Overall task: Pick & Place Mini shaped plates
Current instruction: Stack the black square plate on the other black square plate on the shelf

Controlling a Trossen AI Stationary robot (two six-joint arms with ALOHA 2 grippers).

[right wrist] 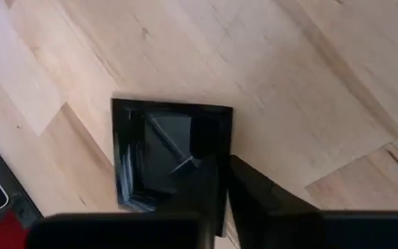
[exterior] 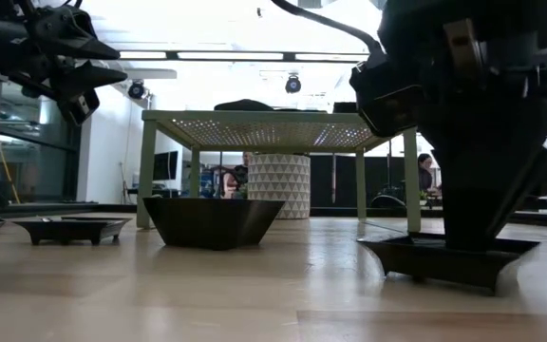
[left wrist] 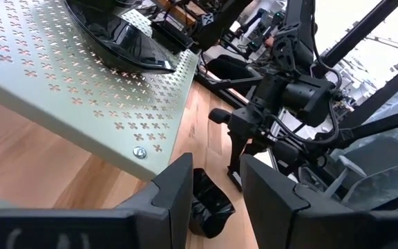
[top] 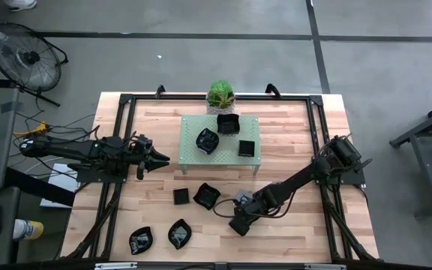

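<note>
The table [top: 291, 150] carries a green rack [top: 190, 154] at its twelve o'clock side, with three black plates [top: 207, 139] on top. Five more plates lie on the wood at six o'clock: two [top: 205, 196] just in front of the rack, two [top: 179, 233] near the front edge at seven o'clock, and a square plate [right wrist: 154, 155] under the right arm.

The step in hand is the pick. The right gripper [top: 238, 223] is down at six o'clock, its fingers closed on the near wall of the square plate, one finger inside and one outside; the plate rests on the wood.

Next, judging by this, comes a straight lift and a carry toward the rack, keeping the thin rim from slipping.

The left gripper [top: 158, 157] hovers at nine o'clock beside the rack, fingers apart, empty.
</note>
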